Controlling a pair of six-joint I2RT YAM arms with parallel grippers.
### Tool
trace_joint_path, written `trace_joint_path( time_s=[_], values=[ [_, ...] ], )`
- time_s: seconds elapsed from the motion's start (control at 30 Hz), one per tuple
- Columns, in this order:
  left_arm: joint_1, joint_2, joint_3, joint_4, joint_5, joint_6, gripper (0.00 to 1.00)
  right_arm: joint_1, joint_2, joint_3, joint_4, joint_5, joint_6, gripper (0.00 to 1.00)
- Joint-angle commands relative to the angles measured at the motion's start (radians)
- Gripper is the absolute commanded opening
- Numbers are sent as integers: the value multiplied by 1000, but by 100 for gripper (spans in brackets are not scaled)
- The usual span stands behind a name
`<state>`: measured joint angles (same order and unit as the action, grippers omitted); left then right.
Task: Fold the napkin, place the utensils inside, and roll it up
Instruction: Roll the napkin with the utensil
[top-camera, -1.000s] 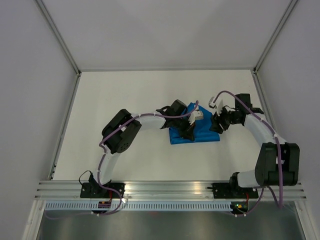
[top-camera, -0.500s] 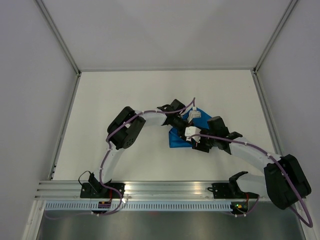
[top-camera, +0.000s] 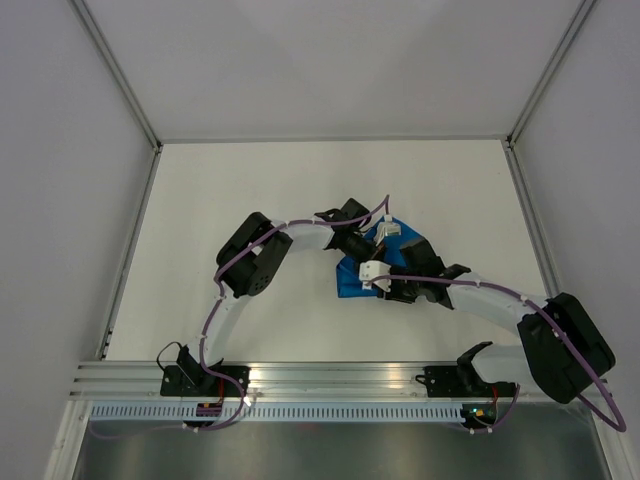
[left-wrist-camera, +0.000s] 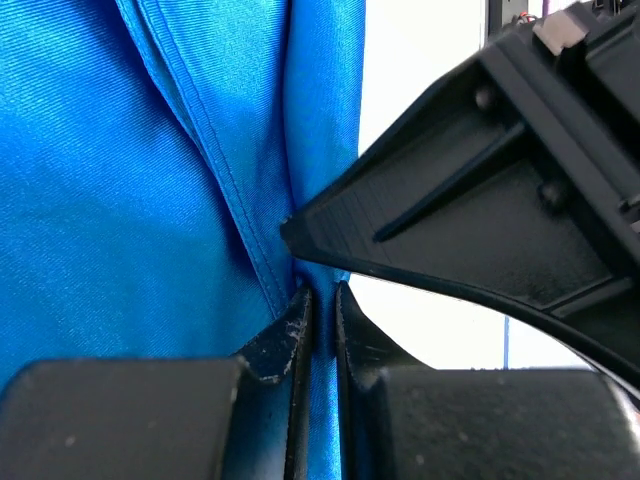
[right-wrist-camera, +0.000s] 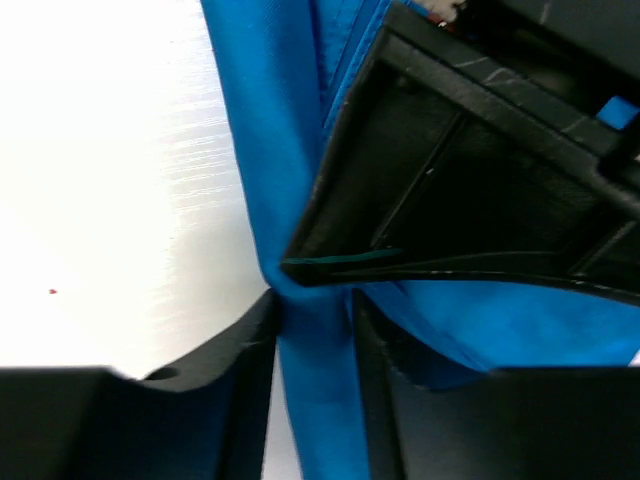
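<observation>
- From above you see the bright-blue, soft, slightly wrinkled cloth napkin (top-camera: 348, 281) lying near the middle of the flat white desk (top-camera: 240, 190); both arms cover most of it; the left pincer (top-camera: 365, 250) and the right pincer (top-camera: 385, 287) meet just beside each other over its near-left part.
- That top view hides both sets of jaws; only the wrist views show them to you.
- In the left wrist view, the left pincer (left-wrist-camera: 322, 300) is almost closed, with a thin fold of the napkin (left-wrist-camera: 130, 200) nipped between its tips; a black finger (left-wrist-camera: 470, 220) of the other arm crosses just above, its point against the same fold.
- In the right wrist view, the right pincer (right-wrist-camera: 312, 305) has its jaws about halfway apart; a broad band of the napkin (right-wrist-camera: 260, 120) runs down between them and meets both fingers; whether they are pressing it, you cannot tell; bare desk (right-wrist-camera: 100, 150) shows to the left of the cloth.
- A second ago the right pincer sat at the napkin's right edge, with its arm bent up along the right side; now that arm reaches in low from the right, with its pincer at the near edge.
- Then the napkin showed as a flat folded pad; now you see less of it.
- The left arm has barely shifted.
</observation>
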<state>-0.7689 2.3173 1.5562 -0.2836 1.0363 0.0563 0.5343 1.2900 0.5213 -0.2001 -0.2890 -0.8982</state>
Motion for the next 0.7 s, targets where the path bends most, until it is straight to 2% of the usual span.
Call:
trace_joint_path(
  time_s=[0.0,0.1,0.17,0.27,0.37,0.43,0.57,0.67],
  values=[
    [3,79,-25,-111,-93,16,2,3,35,26,-22,34,-1,39],
    [6,67,-27,-111,-110,16,7,3,87,69,-87,14,2,26],
    [8,54,-27,-108,-130,1,18,3,100,85,-128,-9,4,19],
    [14,24,-36,-94,-136,-16,34,-3,117,115,-175,-44,2,15],
    [20,-22,-54,-68,-145,-35,41,-26,150,160,-243,-93,-13,10],
    [28,-57,-68,-54,-145,-44,45,-62,195,209,-313,-154,-42,8],
    [37,-122,-88,-39,-179,-46,46,-135,302,334,-453,-263,-111,7],
    [49,-163,-119,15,-237,-111,48,-189,402,400,-571,-337,-175,6]
  ],
)
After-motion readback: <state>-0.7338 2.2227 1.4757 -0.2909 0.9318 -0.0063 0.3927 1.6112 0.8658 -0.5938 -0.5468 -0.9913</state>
